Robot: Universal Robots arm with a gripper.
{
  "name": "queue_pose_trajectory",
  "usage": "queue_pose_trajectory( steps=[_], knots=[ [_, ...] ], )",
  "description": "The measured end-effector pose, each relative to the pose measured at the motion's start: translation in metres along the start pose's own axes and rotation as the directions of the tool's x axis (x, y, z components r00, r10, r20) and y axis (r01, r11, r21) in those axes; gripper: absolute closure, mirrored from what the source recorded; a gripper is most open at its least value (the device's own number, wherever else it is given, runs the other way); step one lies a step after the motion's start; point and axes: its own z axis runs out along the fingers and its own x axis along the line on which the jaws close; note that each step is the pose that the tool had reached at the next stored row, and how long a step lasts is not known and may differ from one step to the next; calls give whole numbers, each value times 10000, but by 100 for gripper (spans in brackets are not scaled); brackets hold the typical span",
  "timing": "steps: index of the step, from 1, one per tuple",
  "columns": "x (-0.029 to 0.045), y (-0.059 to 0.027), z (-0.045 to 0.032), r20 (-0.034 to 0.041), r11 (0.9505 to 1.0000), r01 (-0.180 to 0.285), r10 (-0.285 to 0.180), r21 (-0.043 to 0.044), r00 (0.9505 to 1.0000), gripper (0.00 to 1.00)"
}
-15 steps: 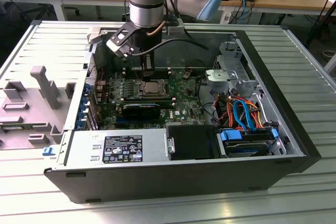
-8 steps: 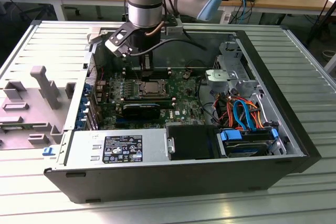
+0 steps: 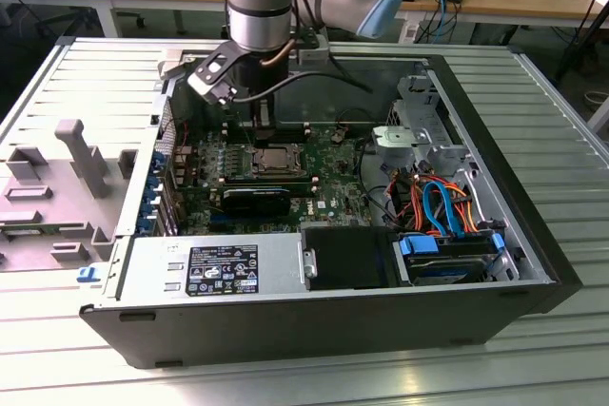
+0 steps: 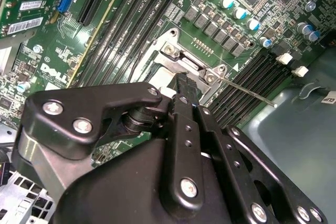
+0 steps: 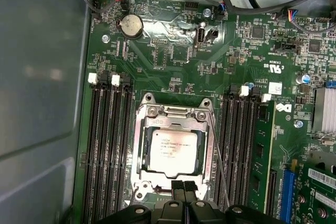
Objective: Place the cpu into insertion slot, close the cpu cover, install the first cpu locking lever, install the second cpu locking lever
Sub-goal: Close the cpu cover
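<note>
Hovering pressed-together claw [image 5: 184,186], cpu [image 5: 173,150] framed by cpu cover [image 5: 173,115], memory slots [image 5: 110,145] flanking

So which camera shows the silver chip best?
The first wrist view: it looks straight down on the cpu, framed by the cpu cover. The exterior view shows it small, mid-board. In the second wrist view, the hand stands in front of it.

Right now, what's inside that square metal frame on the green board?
The cpu, a silver-grey square chip, shows through the window of the cpu cover. The cover's frame overlaps the chip's edges, and whatever lies under the chip is hidden.
</note>
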Motion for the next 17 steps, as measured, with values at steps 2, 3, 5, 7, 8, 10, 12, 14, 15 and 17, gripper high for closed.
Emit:
queue_pose_trajectory(
  steps=[2,3,5,7,8,10,12,14,15,17],
  knots=[
    [1,-8,4,-1,10000,0,0,-1,10000,89],
    [2,-13,6,-1,10000,0,0,-1,10000,89],
    [3,-22,8,-2,10000,0,0,-2,10000,89],
    [4,-37,11,-1,10000,-1,1,0,10000,89],
    [5,-45,14,-1,10000,0,0,-1,10000,89],
    [6,-53,16,-1,10000,0,0,0,10000,89],
    [7,-58,18,-1,10000,1,-1,-1,10000,89],
    [7,-64,21,1,10000,0,0,0,10000,89],
    [7,-66,21,1,10000,1,-1,0,10000,89],
    [8,-69,23,0,10000,0,0,0,10000,89]
  ],
)
